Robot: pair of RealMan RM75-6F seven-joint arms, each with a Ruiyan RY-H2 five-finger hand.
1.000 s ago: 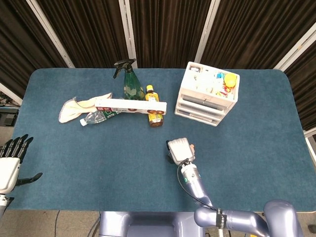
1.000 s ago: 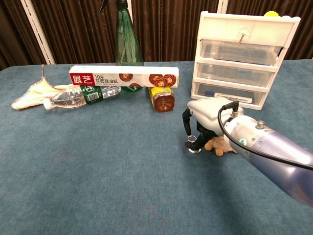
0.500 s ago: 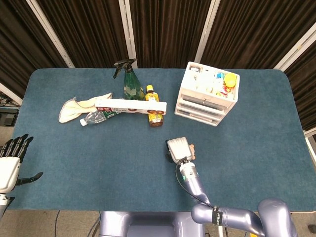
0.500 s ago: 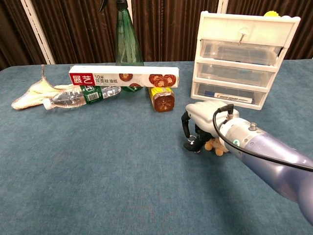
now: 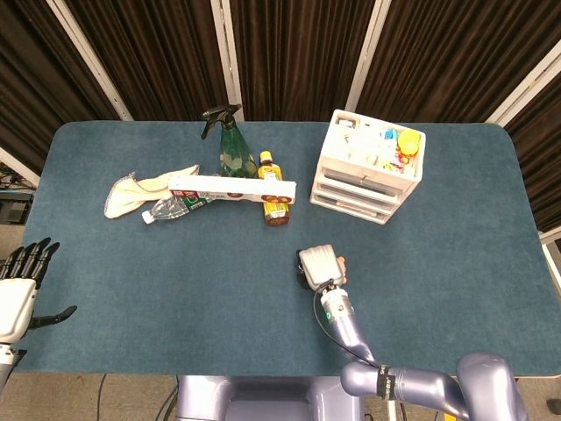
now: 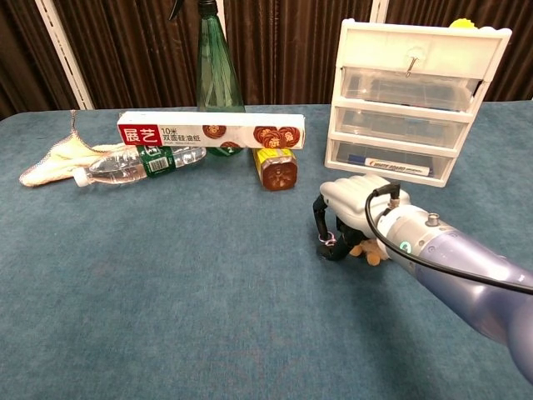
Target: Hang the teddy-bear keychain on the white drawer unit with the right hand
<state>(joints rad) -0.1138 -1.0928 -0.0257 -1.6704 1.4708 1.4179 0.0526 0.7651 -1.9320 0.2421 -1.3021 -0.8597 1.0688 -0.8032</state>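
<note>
The small brown teddy-bear keychain [image 6: 367, 248] lies on the blue table, partly hidden under my right hand [image 6: 348, 202]; in the head view only a bit of the bear [image 5: 342, 262] shows beside the right hand [image 5: 317, 263]. The dark fingertips [image 6: 331, 250] curl down and pinch the keychain's ring against the cloth. The white drawer unit [image 6: 414, 102] stands behind, with a small metal hook [image 6: 410, 61] on its top front; from above, the drawer unit [image 5: 366, 168] sits far of the hand. My left hand [image 5: 17, 292] hangs off the table's near left corner, fingers spread, empty.
A long foil box [image 6: 211, 131] rests on a clear water bottle [image 6: 138, 164] and a brown jar [image 6: 276, 168]. A green spray bottle [image 6: 218, 68] stands behind them and a cloth [image 6: 58, 156] lies at the left. Small items fill the drawer unit's top tray [image 5: 386, 143].
The right hand has come down a little onto the keychain ring, which was already at its fingertips a second ago. The left hand has not moved.
</note>
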